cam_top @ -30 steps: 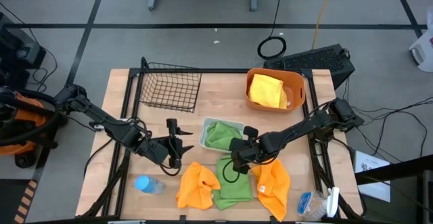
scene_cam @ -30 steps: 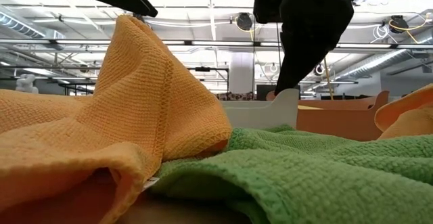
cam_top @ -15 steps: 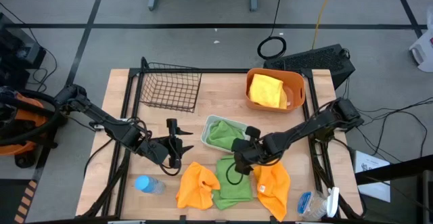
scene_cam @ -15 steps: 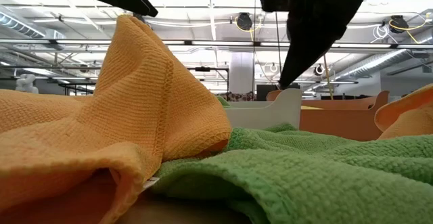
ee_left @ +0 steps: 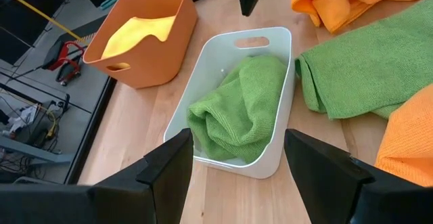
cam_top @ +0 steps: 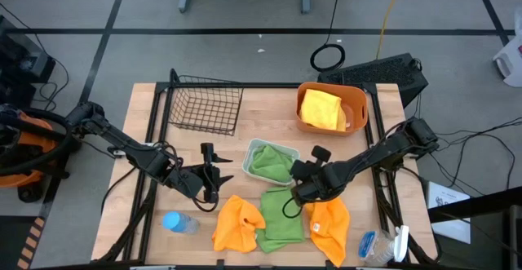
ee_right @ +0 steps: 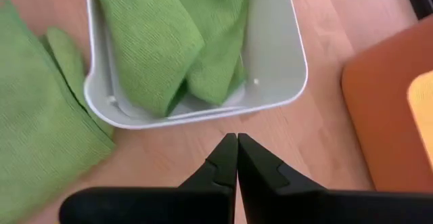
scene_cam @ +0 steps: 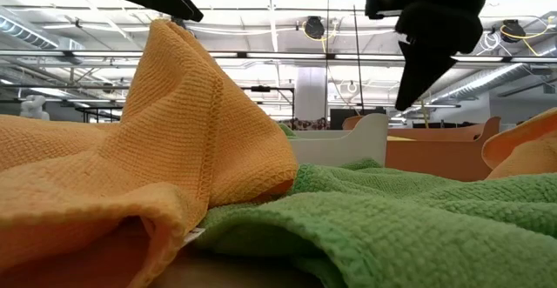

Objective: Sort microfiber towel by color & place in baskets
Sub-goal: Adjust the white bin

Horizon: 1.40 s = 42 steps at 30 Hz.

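A green towel (cam_top: 267, 164) lies in the white tray (cam_top: 251, 149) at the table's middle. A second green towel (cam_top: 281, 219) lies flat on the table near the front edge, between two orange towels (cam_top: 238, 223) (cam_top: 329, 221). A yellow towel (cam_top: 320, 108) fills the orange tub (cam_top: 359, 99) at the far right. The black wire basket (cam_top: 204, 105) stands at the far left. My right gripper (ee_right: 237, 137) hangs shut above bare wood just off the tray's right wall, holding nothing. My left gripper (ee_left: 233, 176) stays open left of the tray, facing it.
A blue-capped plastic bottle (cam_top: 179, 222) lies at the near left. A blue and white object (cam_top: 382, 245) sits at the near right corner. Bare wood (cam_top: 269, 111) shows between the wire basket and the tub and at the left.
My right gripper, shut throughout, has gone toward the table's right edge and a little up, away from the flat green towel, while its wrist has turned. The towels and my left arm have kept still.
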Each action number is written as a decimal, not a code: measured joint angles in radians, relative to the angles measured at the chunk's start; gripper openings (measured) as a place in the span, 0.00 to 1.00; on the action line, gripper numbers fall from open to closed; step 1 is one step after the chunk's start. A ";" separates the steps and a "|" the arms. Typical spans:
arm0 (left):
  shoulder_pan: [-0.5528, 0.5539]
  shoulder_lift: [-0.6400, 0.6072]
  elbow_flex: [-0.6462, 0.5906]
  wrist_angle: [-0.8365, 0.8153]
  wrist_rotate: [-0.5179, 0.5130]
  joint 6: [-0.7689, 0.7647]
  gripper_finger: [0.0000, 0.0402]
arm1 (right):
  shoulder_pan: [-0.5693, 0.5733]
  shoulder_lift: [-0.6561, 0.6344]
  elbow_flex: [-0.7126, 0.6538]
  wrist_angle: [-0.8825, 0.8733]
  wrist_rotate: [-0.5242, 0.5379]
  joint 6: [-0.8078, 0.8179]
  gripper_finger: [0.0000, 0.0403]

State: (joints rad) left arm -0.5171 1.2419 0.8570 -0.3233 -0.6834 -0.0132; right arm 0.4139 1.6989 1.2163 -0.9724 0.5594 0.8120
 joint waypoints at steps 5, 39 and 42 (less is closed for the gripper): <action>0.002 0.000 0.000 0.000 0.000 0.000 0.59 | -0.023 0.026 -0.010 0.017 -0.013 -0.008 0.01; 0.099 0.068 0.000 -0.002 0.129 0.000 0.59 | -0.079 0.041 -0.054 0.092 0.097 -0.168 0.00; 0.133 0.075 0.000 -0.002 0.124 -0.005 0.59 | -0.075 0.041 -0.054 0.110 0.090 -0.168 0.00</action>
State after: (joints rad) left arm -0.3844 1.3166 0.8570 -0.3248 -0.5590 -0.0177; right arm 0.3391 1.7401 1.1622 -0.8619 0.6498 0.6437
